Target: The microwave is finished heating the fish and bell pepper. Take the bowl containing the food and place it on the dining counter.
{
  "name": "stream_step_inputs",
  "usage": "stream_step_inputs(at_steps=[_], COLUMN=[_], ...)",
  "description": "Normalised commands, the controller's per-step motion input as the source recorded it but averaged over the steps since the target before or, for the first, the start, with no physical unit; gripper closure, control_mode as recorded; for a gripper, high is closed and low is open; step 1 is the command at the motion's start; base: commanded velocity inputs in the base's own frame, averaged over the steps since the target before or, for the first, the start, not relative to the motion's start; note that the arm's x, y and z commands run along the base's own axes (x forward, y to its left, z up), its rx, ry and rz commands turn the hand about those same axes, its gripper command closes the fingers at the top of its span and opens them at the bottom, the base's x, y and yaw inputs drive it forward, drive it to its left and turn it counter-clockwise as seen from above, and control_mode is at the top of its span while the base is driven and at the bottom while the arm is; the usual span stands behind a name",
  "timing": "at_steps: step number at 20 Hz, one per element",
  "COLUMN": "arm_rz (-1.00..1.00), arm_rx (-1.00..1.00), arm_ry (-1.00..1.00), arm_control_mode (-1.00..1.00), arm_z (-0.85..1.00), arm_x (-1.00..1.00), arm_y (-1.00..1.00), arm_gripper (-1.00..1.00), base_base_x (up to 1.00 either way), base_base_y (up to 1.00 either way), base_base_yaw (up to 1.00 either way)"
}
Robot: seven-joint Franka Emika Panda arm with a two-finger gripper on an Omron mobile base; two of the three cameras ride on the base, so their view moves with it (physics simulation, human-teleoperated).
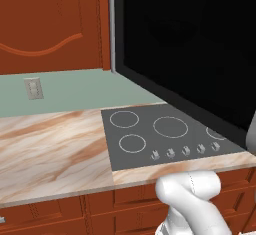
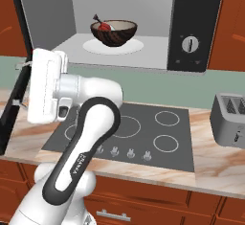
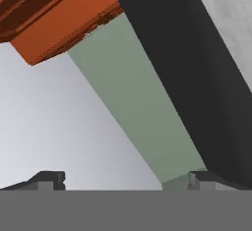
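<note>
The microwave (image 2: 191, 23) stands open above the cooktop, its glossy black door (image 1: 190, 44) swung out to the left. Inside, on a white turntable plate (image 2: 136, 47), sits the dark brown bowl (image 2: 115, 33), holding the red bell pepper (image 2: 101, 26) and the small silver fish (image 2: 109, 27). My gripper (image 2: 22, 84) hangs well left of and below the bowl, close to the door's free edge (image 2: 14, 99). In the hand view the gripper (image 3: 125, 181) is open, with nothing between its fingertips (image 3: 49, 178). The dining counter is out of view.
A flat grey cooktop (image 1: 165, 134) lies in the marble counter (image 1: 50, 149) under the microwave. A silver toaster (image 2: 230, 119) stands at the right. Red-brown wall cabinets (image 1: 50, 24) and a wall outlet (image 1: 33, 88) are to the left.
</note>
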Motion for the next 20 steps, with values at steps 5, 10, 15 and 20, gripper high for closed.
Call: stream_step_inputs(at_steps=[5,10,15,20], arm_rz=[0.07,0.00,-0.08,0.00], arm_rx=[0.00,0.00,0.00,0.00], arm_ry=[-0.13,-0.07,0.02,0.00], arm_control_mode=[-1.00,-1.00,-1.00,-1.00], arm_z=[0.00,0.00,0.00,0.00], arm_x=[-0.91,-0.40,0.03,0.00], arm_y=[1.00,0.96,0.52,-0.02], arm_gripper=[-1.00,-1.00,-1.00,-1.00], base_base_x=[0.00,0.00,0.00,0.00], base_base_y=[0.00,0.00,0.00,0.00], base_base_yaw=[0.00,0.00,0.00,0.00])
